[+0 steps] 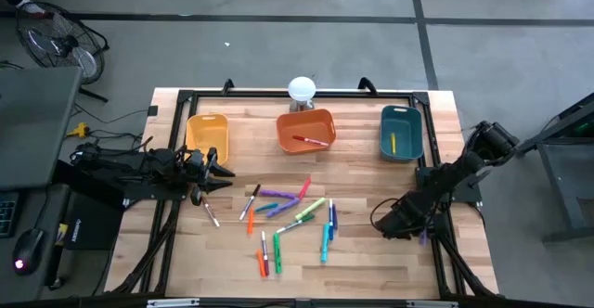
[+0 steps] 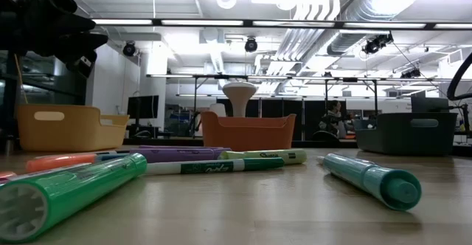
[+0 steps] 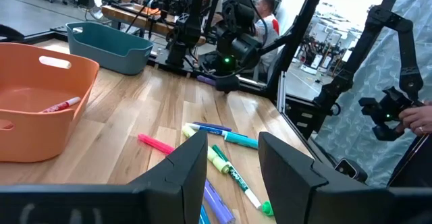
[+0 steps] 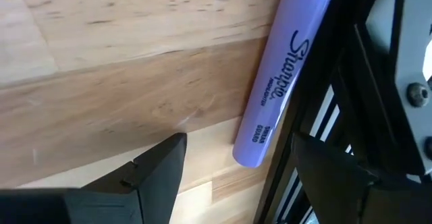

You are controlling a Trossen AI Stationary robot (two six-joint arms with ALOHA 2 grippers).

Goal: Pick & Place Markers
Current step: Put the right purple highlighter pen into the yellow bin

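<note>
Your left gripper (image 1: 221, 171) hovers beside the yellow bin (image 1: 206, 132), jaws apart, holding nothing. Markers (image 1: 283, 213) lie scattered mid-table; one red lies in the orange bin (image 1: 305, 130). Your right gripper (image 1: 406, 221) sits low at the table's right edge, jaws wide, straddling a purple marker (image 4: 283, 75). Pick step: close squarely, then lift.

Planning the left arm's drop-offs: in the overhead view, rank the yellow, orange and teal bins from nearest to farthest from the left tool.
1. Yellow bin: nearest, just behind the left tool, on the table's left.
2. Orange bin: next, at the back middle, holding a red marker.
3. Teal bin: farthest, at the back right, nearer the right arm.
</note>
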